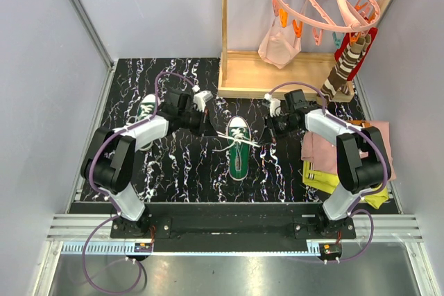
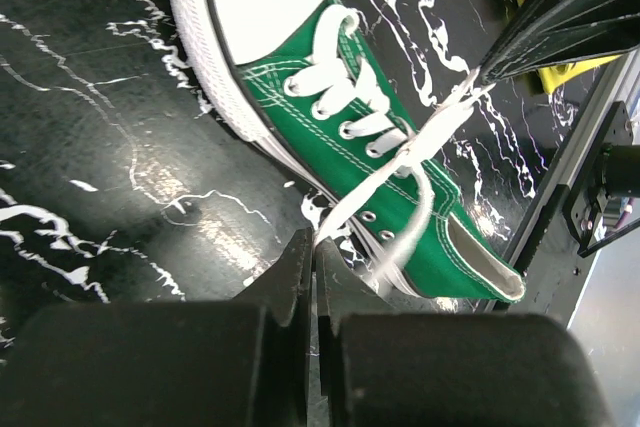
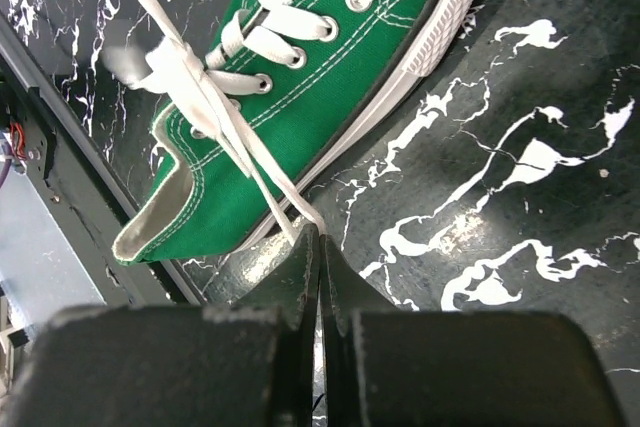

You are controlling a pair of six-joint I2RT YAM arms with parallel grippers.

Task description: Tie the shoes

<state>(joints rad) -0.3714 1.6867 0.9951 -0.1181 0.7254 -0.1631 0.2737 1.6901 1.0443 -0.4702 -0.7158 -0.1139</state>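
centre shoe: lies on the black marbled table between the two grippers, toe cap pointing away from the arm bases.
left gripper: fingers pressed together, clamped on the left lace strand; shoe just beyond the tips.
right gripper: fingers pressed together, clamped on the right lace strand; heel opening just beside the tips.
lace crossing: sits over the tongue, strands taut to both sides.
second shoe: beside the left arm, partly hidden by it.

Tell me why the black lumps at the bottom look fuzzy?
Left wrist view: the jaws sit close to the lens, so they blur, while the green shoe is sharp. Right wrist view: same blur, and the lace looks smeared. Top view: everything is crisp.
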